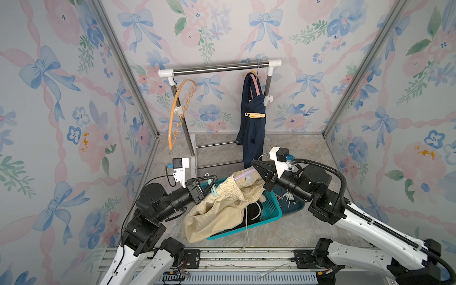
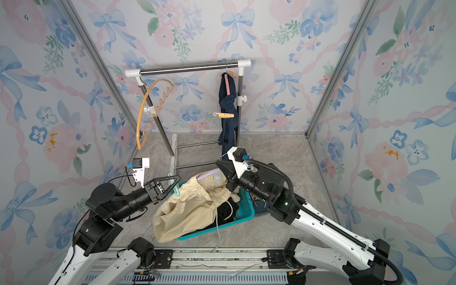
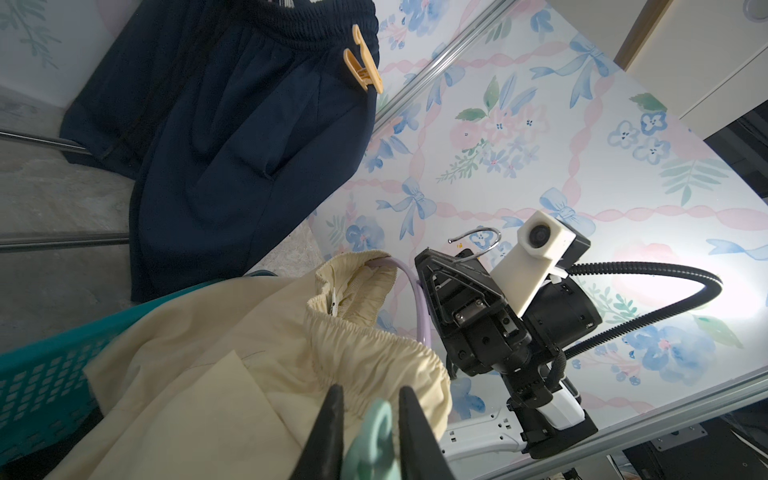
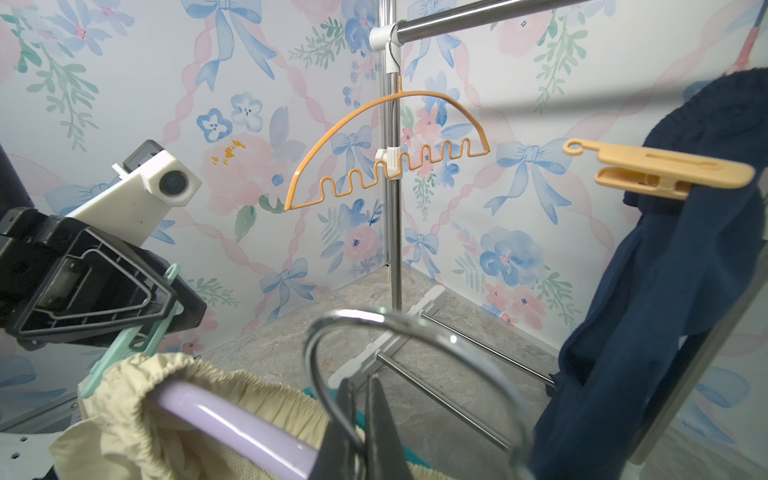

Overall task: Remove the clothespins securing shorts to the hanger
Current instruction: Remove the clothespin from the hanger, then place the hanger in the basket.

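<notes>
Cream-beige shorts hang from a lavender hanger and drape over a teal basket. My right gripper is shut on the hanger's metal hook and holds it up. A mint green clothespin is clipped on the cream waistband, and my left gripper is shut on its tail end. Navy shorts hang at the rack's right end with a light orange clothespin on them. A black garment lies in the basket, under the cream shorts' pale drawstring.
A metal clothes rack stands at the back, with a bare orange hanger at its left end. A dark bin holding white clips sits to the right of the basket, under my right arm. Patterned walls close in on three sides.
</notes>
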